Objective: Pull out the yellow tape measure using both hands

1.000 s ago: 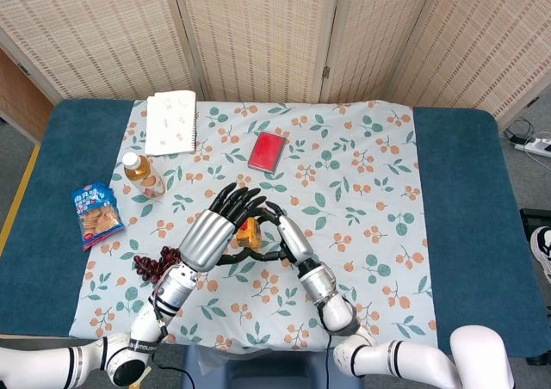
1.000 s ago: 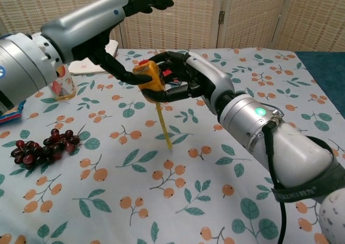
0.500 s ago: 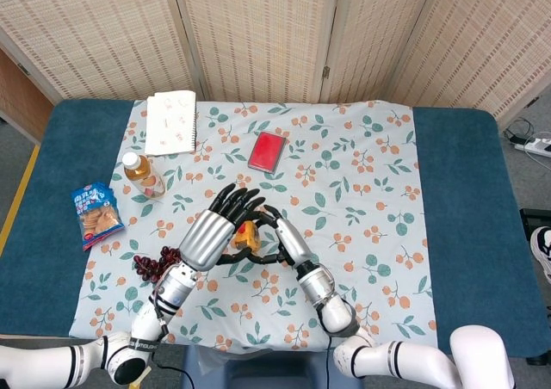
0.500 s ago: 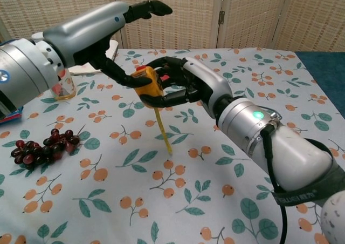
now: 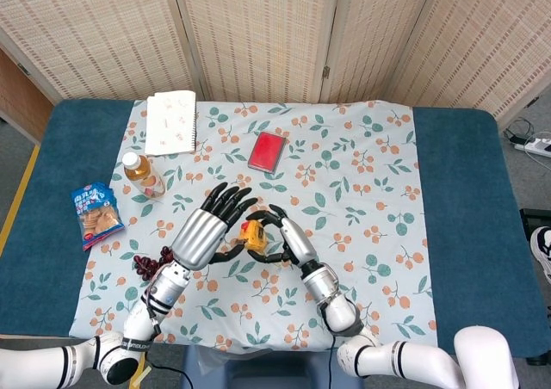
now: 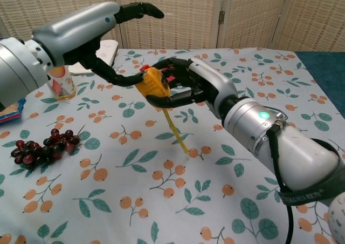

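Meanwhile, the right robot hand [image 6: 186, 87] was clamped around the yellow tape measure [image 6: 152, 84], holding its case in the air above the tabletop [image 6: 259, 71]. The left robot hand [image 6: 116, 44] had a lower finger touching the case from the other side, while its upper fingers [image 6: 141, 9] stood spread and raised above it; whether it truly pinched anything could not be told.

From the case a strip of yellow blade [image 6: 177, 129] hung down and away, its tip near or on the floral cloth below the right robot hand. Compared with half a second earlier, the blade slanted more toward the right arm's side, and the left robot hand had drawn slightly back. Neither hand was pulling on the blade, which was only partly extended.

Beyond the left robot hand lay grapes [image 6: 40, 146] and a bottle [image 6: 60, 85], well apart from the work.
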Available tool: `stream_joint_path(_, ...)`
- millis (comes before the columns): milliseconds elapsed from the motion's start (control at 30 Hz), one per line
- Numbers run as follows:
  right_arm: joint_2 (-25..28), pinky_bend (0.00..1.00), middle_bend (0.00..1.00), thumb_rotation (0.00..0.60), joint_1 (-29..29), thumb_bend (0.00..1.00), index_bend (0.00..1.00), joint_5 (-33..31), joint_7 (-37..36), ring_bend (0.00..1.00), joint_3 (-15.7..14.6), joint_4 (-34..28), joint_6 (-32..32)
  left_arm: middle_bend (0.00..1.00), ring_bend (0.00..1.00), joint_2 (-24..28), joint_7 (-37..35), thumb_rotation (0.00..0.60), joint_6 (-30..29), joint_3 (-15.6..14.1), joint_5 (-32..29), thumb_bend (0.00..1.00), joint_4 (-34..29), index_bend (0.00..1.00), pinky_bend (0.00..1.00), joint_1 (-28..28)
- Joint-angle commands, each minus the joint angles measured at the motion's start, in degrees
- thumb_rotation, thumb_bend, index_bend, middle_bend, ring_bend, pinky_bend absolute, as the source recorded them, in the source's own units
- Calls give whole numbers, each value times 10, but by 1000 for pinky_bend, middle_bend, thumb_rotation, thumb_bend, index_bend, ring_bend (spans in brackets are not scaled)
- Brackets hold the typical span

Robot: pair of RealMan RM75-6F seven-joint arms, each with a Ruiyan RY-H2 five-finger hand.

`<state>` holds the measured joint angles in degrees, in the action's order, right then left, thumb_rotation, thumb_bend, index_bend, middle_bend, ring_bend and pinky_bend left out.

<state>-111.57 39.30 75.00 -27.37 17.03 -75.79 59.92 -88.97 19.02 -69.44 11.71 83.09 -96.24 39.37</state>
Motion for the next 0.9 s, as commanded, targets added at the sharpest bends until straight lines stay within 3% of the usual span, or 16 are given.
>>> stream_joint_path(33, 0, 0, 509, 600, -1, 327, 613, -1, -1, 373, 0, 1, -1, 95, 103, 3, -1, 600, -1, -1, -1, 448, 0, 160, 0, -1)
stream_joint_path(267, 0, 0, 509, 600, -2, 327, 613, -1, -1, 373, 1, 2, 0, 95, 103, 11, -4, 600, 1, -4, 0, 466, -3, 203, 0, -2)
stream_joint_path(500, -2, 0, 509, 600, -1, 327, 613, -2, 1, 373, 3, 5, 0, 97, 105, 11, -12, 600, 7, -5, -2, 507, -3, 428, 0, 1)
stream_joint_path(600, -2, 0, 509, 600, -1, 327, 613, -2, 1, 372, 3, 6, -1, 110, 113, 9, -16, 600, 9, -6, -3, 537, 1, 482, 0, 2)
stream_joint_path(900, -2, 0, 509, 600, -1, 326, 613, -2, 0, 372, 4, 9, -3, 146, 134, 2, -28, 600, 11, -8, -4, 567, 12, 543, 0, 4)
